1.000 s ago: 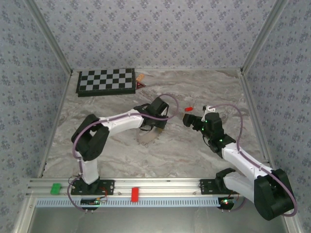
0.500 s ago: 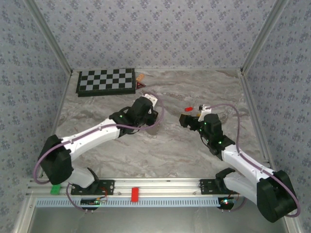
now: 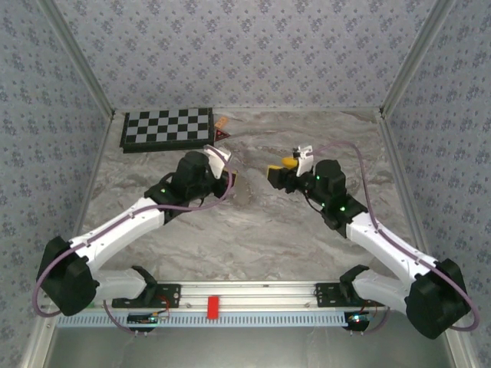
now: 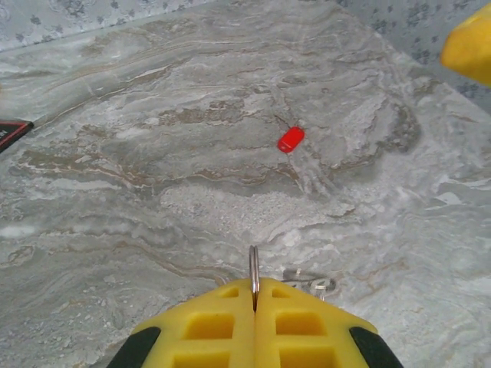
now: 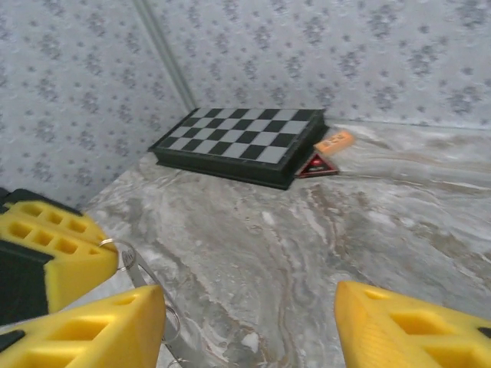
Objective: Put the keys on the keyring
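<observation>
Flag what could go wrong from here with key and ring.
The key lies flat on the table, tiny against the open, empty right gripper: the pick may miss.
The left gripper pinches the keyring by a thin edge at its fingertips; threading pressure could twist it.
Both grippers sit close; they might collide.

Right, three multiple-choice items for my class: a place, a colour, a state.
1. Where is the key? A on the chessboard; B on the bare table; C threaded on the keyring.
2. What colour is the key's head? A green; B red; C blue.
3. How is the left hand? A open, empty; B shut on the key; C shut on the keyring.
Answers: 1 B, it lies alone on the marble; 2 B, bright red in the left wrist view; 3 C, the ring's wire sits pinched in its closed grip.
</observation>
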### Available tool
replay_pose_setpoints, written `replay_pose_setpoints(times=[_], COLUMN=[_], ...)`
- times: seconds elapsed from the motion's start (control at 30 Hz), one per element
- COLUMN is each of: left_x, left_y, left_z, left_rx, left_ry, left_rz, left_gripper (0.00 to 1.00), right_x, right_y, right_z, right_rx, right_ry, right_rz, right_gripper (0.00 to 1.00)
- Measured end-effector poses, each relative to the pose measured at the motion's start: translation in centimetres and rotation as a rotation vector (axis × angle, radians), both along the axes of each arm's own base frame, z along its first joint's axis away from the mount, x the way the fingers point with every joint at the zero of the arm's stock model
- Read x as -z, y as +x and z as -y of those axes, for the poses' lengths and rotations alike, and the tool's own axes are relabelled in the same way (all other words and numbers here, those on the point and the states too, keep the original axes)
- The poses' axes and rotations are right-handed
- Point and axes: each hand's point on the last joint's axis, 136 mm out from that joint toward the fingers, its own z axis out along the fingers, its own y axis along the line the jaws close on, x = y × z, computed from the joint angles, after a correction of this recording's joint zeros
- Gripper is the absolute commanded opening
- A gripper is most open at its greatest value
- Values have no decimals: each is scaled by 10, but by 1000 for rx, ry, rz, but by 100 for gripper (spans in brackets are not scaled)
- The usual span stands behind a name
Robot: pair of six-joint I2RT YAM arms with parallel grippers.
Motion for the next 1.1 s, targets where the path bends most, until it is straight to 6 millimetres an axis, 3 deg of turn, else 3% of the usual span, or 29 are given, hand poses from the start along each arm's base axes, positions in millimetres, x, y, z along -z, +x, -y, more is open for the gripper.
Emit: replay_pose_setpoints(times=[0.17, 0.4, 0.63, 0.8, 0.9, 1.1], left_x=[-24, -59, -72, -75, -76, -77], left_y=[-14, -24, -31, -39, -41, -44], left_z=[1, -3, 0, 4, 6, 7], left_rx=[93, 184, 261, 307, 324, 339], left_ry=[-99, -231, -298, -321, -327, -339], left_rz=[21, 68, 65, 50, 48, 39], left_gripper=[0, 0, 0, 0, 0, 0], right_x=[-1, -22, -46, -50, -49, -56], right_y=[-3, -16, -26, -30, -33, -40], right_z=[-24, -47, -65, -77, -81, -84], right_rx=[-136, -300, -454, -554, -591, -643], right_ry=[12, 69, 157, 206, 223, 247], right_rz=[-29, -20, -6, -20, -27, -15], right_gripper=[44, 43, 29, 30, 24, 23])
